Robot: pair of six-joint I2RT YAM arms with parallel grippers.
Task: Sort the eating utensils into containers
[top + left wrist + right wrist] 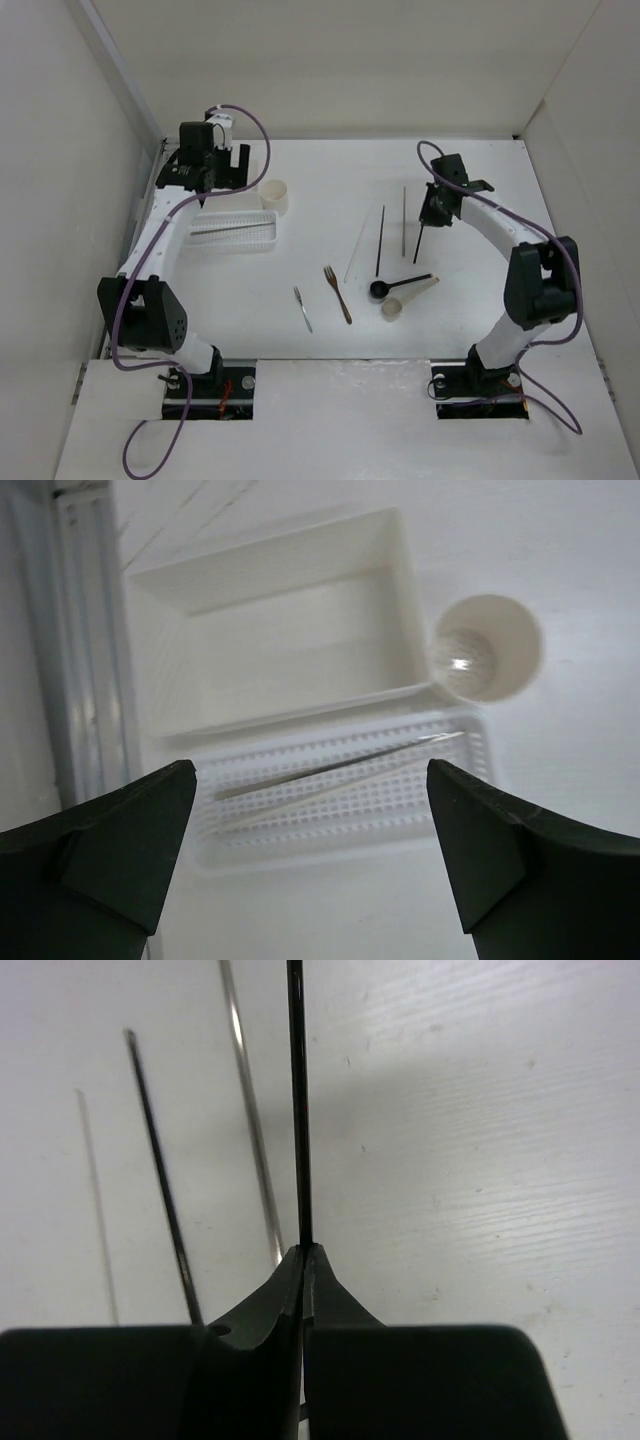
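The right end effector (303,1252) is clenched on a thin, glossy black chopstick (296,1110) at 2 o'clock on the bench (330,180), its tip slanting down. I'd carry it level, pinch firm, to the slotted tray (205,243) at 10 o'clock and lay it lengthwise beside the two chopsticks (340,765) there. The left end effector (310,772) hangs released above the tray.

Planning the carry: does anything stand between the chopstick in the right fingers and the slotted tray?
Nothing tall. The chopstick would pass over only the loose chopsticks, which lie flat on the table. The left gripper, open, hangs above the tray and could crowd the drop.
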